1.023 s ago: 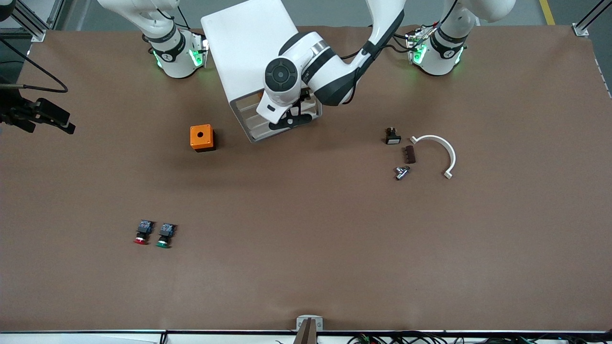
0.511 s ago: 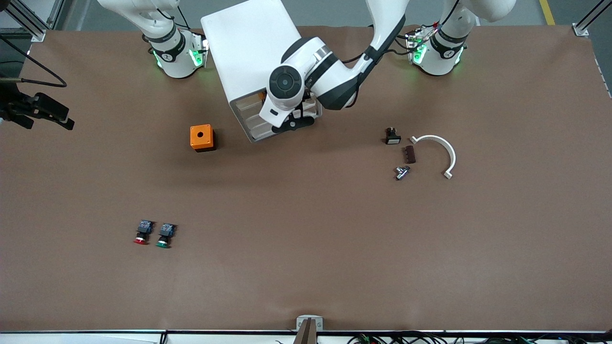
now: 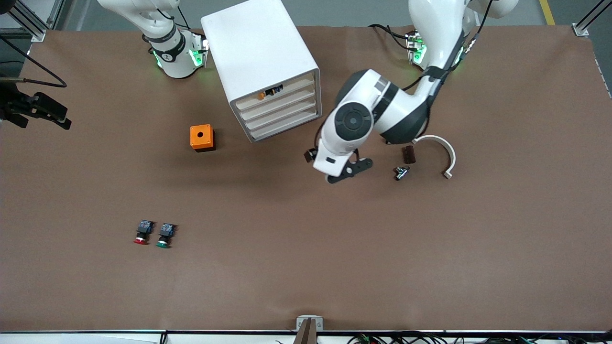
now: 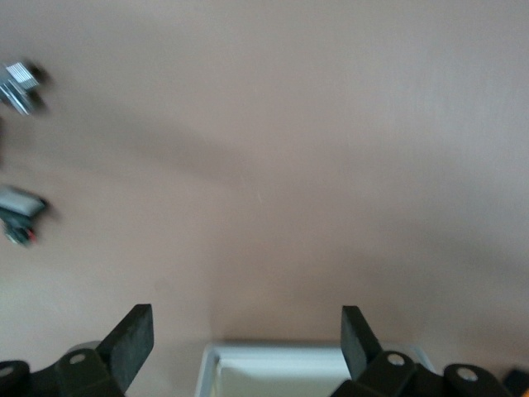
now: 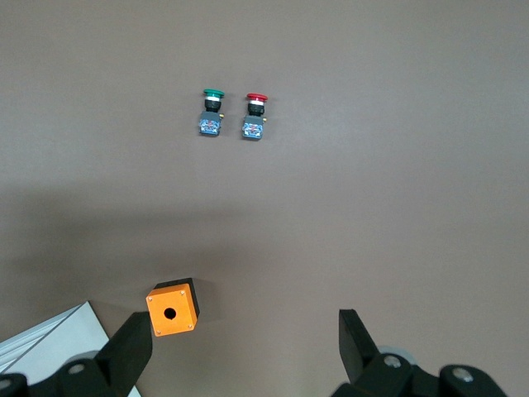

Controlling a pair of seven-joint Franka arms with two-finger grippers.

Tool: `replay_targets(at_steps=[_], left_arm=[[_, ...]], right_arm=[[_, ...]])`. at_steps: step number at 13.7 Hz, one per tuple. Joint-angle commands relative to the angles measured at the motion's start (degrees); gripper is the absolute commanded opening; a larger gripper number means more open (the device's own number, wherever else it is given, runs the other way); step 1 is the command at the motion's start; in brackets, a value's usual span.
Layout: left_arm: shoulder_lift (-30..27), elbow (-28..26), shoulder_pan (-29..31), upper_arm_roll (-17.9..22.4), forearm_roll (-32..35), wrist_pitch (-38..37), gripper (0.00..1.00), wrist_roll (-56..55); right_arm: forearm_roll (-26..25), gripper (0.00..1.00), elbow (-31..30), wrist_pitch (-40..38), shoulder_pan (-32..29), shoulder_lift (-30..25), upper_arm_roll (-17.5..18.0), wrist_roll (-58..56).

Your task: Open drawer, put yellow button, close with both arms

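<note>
Already the yellow button [image 3: 262, 95] lies in the drawer [image 3: 277, 93], the top tray of four in the white cabinet [image 3: 260, 62] that stands at the table's [image 3: 306, 267] edge where the robots' bases are, between the two bases. Only its orange cap and a bit of dark body show at the tray's front lip; the drawer looks nearly shut, perhaps a little proud of the three below.

Left gripper [image 3: 345, 173]: in the air over bare table between the cabinet and the small parts, fingers [image 4: 132, 343] spread wide, nothing between them. Right gripper [image 5: 248, 347]: also spread wide and empty, over the table near the orange box [image 3: 202, 137]; it is at the far left edge of the front view.

Handling, as I judge it: the button is tiny, light, hard plastic, its round cap likely to roll; best left alone. The drawer is a thin, stiff plastic tray that should slide easily; push it flat on its front edge, one gripper toward each end, so it goes in straight. The cabinet seems light enough to skid if pushed off-centre.

Red button [image 3: 140, 240] and green button [image 3: 162, 243] sit untouched toward the camera-side edge.
</note>
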Motion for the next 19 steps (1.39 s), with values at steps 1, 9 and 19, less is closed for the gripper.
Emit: replay_targets(at_steps=[1,9,19], left_arm=[[-0.81,0.98,4.70,-0.64,4.91,-0.27,1.00,-0.47],[-10.11,2.30,17.62,-0.90,13.27,-4.12,1.00,10.48],[-24.60,-2.51,33.19,-1.60,11.96,-14.78,1.00,39.24]], right_arm=[[-0.92,1.00,0.18,-0.67,-2.23,-0.60,1.35,-0.28],[-0.92,1.00,-0.18,-0.32,-3.38,-0.51,2.59,-0.11],[-0.13,1.00,-0.26,1.70,-2.86,-0.42,2.59,0.25]])
